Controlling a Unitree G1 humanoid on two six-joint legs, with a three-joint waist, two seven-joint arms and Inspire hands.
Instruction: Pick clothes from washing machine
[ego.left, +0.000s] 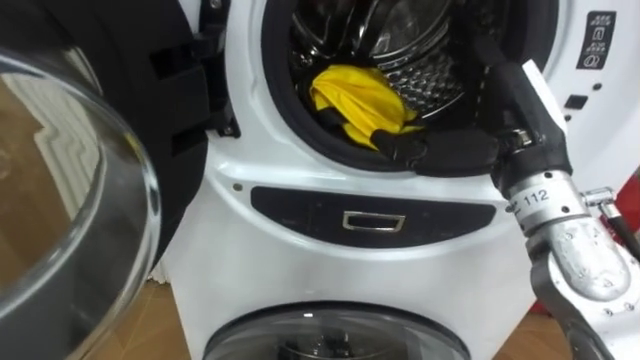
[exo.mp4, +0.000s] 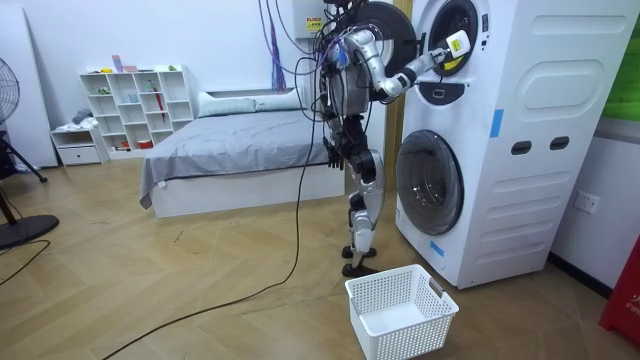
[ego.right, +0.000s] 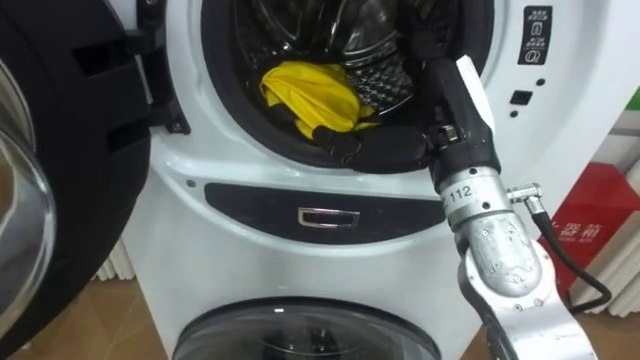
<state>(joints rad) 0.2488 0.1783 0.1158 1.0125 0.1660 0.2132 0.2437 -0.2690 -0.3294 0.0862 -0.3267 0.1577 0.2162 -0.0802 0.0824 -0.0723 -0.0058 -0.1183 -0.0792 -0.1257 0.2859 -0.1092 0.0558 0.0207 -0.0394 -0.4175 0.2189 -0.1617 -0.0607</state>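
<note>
Fingers (ego.left: 392, 143) of the right hand (ego.left: 445, 150) rest dark against the dark door seal (ego.left: 325, 148) at the lower rim of the drum (ego.left: 420, 45); they are apart, not clamped on cloth. Far left of them the door (ego.left: 70, 200) of the washing machine (ego.left: 400, 260) stands swung open; just up and left of them, touching their tips, the yellow garment (ego.left: 360, 98) lies bunched in the drum; right of them the forearm rises from below, wrist bent leftward into the opening. Left hand (exo.mp4: 336, 152) hangs at the hip.
</note>
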